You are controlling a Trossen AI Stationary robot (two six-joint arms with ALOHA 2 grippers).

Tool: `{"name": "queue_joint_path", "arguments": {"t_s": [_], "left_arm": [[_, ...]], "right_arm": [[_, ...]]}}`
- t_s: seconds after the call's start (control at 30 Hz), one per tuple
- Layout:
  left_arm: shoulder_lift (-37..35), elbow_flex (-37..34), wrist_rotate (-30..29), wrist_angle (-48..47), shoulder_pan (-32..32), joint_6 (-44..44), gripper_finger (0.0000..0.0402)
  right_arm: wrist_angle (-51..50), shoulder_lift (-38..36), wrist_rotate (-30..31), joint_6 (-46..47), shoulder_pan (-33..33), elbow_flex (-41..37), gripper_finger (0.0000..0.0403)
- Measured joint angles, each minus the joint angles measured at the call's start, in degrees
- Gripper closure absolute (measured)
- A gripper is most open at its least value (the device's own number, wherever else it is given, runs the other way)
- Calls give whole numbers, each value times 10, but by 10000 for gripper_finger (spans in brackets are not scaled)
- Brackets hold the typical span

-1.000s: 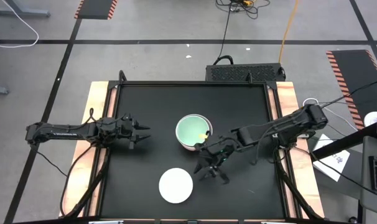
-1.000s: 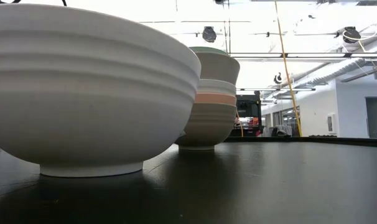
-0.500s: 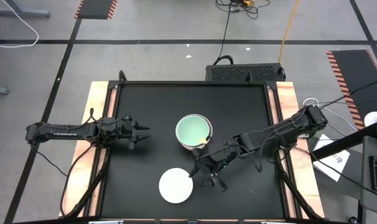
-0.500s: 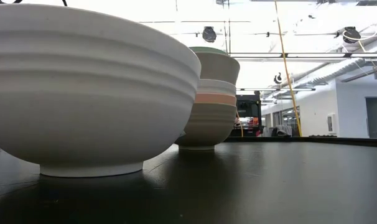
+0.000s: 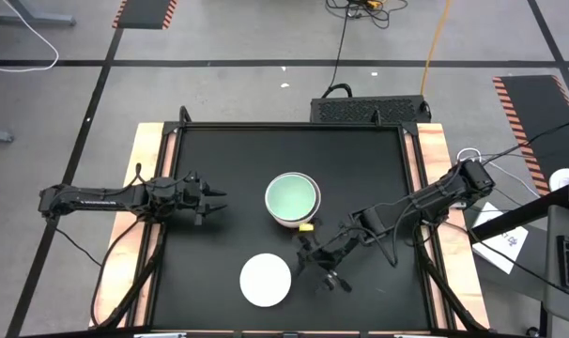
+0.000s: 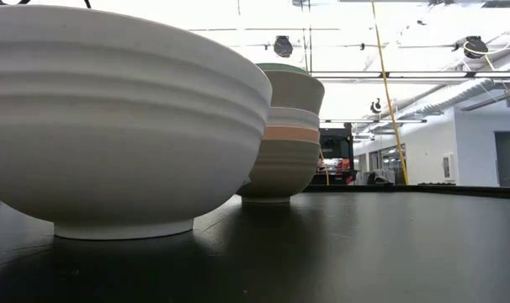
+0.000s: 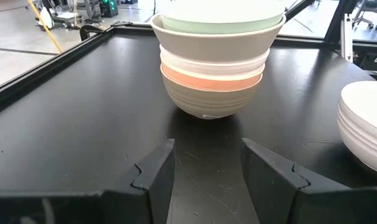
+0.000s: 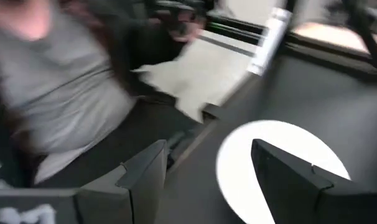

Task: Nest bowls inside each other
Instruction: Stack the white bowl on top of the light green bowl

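A stack of nested bowls (image 5: 292, 199), mint green on top, stands on its foot at the middle of the black table (image 5: 228, 150). The left wrist view shows the stack (image 7: 216, 59) with beige, white, coral and olive-grey bowls under the green one. A single white bowl (image 5: 266, 280) rests near the table's near edge and fills the low view (image 6: 112, 126). My right gripper (image 5: 315, 266) hovers open just right of that white bowl (image 8: 282, 168), touching nothing. My left gripper (image 5: 214, 200) waits open left of the stack.
The table has a raised frame (image 5: 411, 188) along its edges. In the right wrist view a person in grey clothing (image 8: 58, 81) shows blurred beyond the table's edge. Bare black tabletop lies to the far side and the right of the stack.
My right gripper has drawn away from the stack's near right side, gone toward the table's near edge and the single white bowl, and rolled a little about its own line. The stack and the white bowl have stayed where they were.
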Motion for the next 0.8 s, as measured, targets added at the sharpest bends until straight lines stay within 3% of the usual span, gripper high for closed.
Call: {"name": "queue_joint_path", "arguments": {"t_s": [0.17,0.5,0.8], "left_arm": [[0,0,0,0,0,8,220],[0,0,0,-2,0,6,220],[0,0,-1,1,0,2,220]], "right_arm": [[-30,9,83,40,-24,-3,174],[-71,55,79,30,-16,-4,174],[-49,102,84,-12,7,4,174]]}}
